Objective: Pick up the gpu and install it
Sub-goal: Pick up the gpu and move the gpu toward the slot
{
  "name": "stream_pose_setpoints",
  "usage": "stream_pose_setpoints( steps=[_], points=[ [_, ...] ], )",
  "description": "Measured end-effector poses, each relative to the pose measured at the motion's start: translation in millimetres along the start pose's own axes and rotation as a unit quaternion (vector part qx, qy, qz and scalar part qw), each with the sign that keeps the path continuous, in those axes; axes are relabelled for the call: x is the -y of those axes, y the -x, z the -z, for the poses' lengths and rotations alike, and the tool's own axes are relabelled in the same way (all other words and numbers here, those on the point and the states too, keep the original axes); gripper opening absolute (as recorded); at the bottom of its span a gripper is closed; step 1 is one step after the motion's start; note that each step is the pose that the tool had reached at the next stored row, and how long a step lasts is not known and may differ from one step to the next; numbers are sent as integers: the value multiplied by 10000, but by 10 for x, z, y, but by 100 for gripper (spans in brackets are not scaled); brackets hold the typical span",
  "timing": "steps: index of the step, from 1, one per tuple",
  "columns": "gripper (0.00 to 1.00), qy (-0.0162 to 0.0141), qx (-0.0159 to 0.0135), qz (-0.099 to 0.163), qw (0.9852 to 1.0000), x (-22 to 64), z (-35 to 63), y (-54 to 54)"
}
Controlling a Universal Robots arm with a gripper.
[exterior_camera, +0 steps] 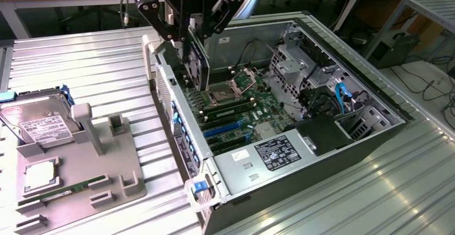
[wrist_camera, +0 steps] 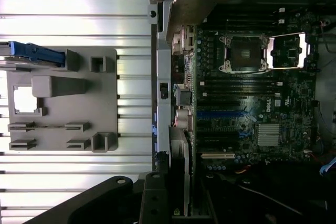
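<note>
I've got the gripper (exterior_camera: 192, 40) pinching the gpu (exterior_camera: 200, 67) by its upper edge, so the card hangs on edge, nearly upright, above the open computer case (exterior_camera: 334, 155). Its lower end is over the motherboard (exterior_camera: 249, 120), close to the case wall on the exterior view's left and just beside the CPU socket (exterior_camera: 227, 94). It does not touch a slot yet. Further to the exterior view's left, on the slatted table (exterior_camera: 85, 59), the grey fixture tray (exterior_camera: 124, 165) carries the hard drive (exterior_camera: 39, 120), well apart from the card.
</note>
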State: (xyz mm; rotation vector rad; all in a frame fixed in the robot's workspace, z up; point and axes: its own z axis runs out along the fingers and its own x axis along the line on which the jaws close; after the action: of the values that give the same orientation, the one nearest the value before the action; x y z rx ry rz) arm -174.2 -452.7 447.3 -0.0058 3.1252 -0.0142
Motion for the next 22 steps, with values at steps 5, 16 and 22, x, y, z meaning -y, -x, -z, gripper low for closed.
stream_pose_setpoints(
  steps=[5, 16, 22],
  points=[
    [27, 0, 0, 0, 10000, 0, -1, 49],
    [27, 0, 0, 0, 10000, 1, -4, 178],
    [27, -1, 0, 0, 10000, 1, -5, 253]
  ],
)
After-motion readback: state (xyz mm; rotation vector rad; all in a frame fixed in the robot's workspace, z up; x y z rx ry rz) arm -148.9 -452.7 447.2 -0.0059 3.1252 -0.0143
